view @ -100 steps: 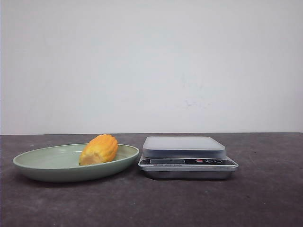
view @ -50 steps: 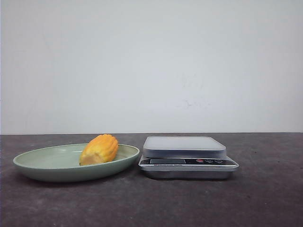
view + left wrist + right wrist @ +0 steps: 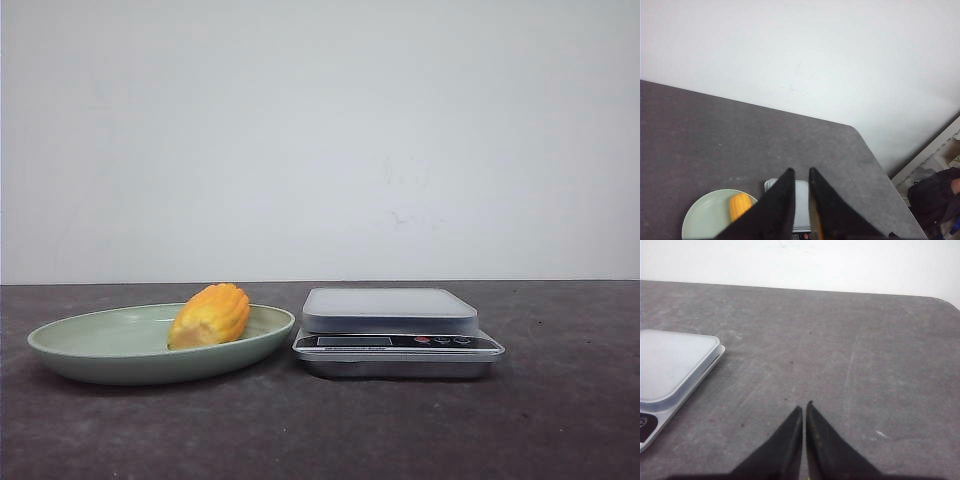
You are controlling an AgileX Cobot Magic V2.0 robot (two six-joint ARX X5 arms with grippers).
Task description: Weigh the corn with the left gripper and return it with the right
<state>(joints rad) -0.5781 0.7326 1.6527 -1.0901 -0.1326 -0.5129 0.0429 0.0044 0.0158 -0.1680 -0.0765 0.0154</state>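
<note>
Corn [image 3: 209, 316] is lying on its side in the pale green oval plate [image 3: 70, 352], toward the plate's right end, paler cut end facing the camera and slightly down. Digital kitchen scale [image 3: 397, 331] is sitting just beside the plate's right rim, platform bare; from the front it is not clear whether rim and scale base are touching. Neither arm is showing in the front view. From its wrist camera, the left gripper [image 3: 801, 171] is hanging high above the table, fingers nearly together with a thin sliver of gap between the tips, holding nothing; corn [image 3: 739, 206] and scale are visible far below it. Right gripper [image 3: 804, 406] is hovering over bare dark tabletop [image 3: 850, 340] to the side of the scale [image 3: 670, 365], tips pressed practically together, also carrying nothing. Judgement: the task is not started, the pick being the step ahead. Risks from here: the left claw needs to spread wide before descending, or the tips will be striking the cob and rolling it across the shallow dish. The cob is rounded and ribbed, so an off-centre pinch could squirt it out. The plate's low rim sits close to the scale, so a sloppy approach could be nudging either one.
</note>
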